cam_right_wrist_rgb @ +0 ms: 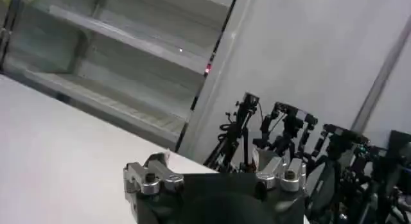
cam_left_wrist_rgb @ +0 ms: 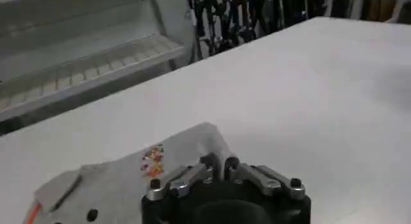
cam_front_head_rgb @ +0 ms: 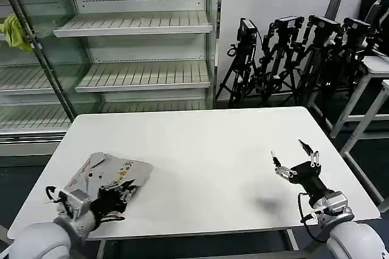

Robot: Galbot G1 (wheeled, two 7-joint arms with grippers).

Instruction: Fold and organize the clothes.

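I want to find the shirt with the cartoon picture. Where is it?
The grey shirt lies folded on the white table, at the near left corner in the head view. The left gripper is closed on its near edge.

No text, label, brand, number or sign can be read in these views. The only marking is a small multicoloured print [cam_left_wrist_rgb: 153, 161] on the folded grey shirt [cam_front_head_rgb: 112, 171] near the table's [cam_front_head_rgb: 206, 149] front left corner; it is a picture too small to make out, with no letters legible.
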